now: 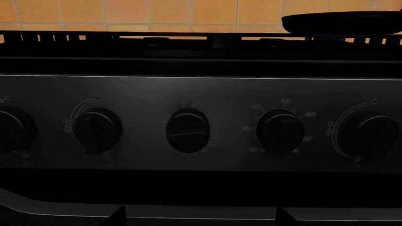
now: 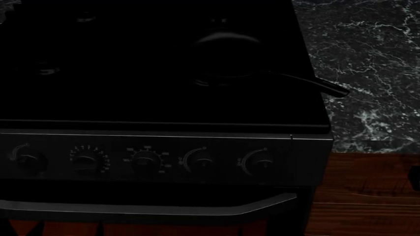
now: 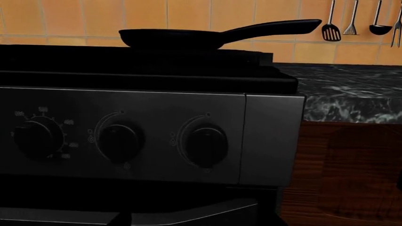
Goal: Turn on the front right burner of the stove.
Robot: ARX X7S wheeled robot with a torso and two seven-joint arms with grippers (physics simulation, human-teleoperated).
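Black and dim, the large range stove (image 2: 164,64) with its flat cooktop fills the head view, and nothing shows the task begun: no flame or glow appears on any ring, and no hand touches a dial. The front right burner (image 2: 226,73), a faint round black ring, sits at the near right of the cooktop, and a dark round frying pan (image 2: 223,59) with a long handle appears to rest on or just behind it; in this gloom I cannot tell which. Along the dark grey control strip (image 1: 201,122) run at least six round black knobs. By my judgement the whole job is left: pick the correct dial, likely one of the two at the right end (image 3: 204,145), grip it and twist.

The dark fingertips of both hands are in view at the bottom edge of their wrist pictures, standing apart, open. Both wrist cameras face the strip, apart from it.

Around it lie a dark marbled stone worktop (image 2: 367,59), a red-brown wooden cabinet (image 2: 367,196), orange wall tiles (image 3: 188,14), hanging utensils (image 3: 358,19) and a pale grey bar handle (image 2: 144,209) below the knobs, which juts forward and could crowd an approach from beneath.
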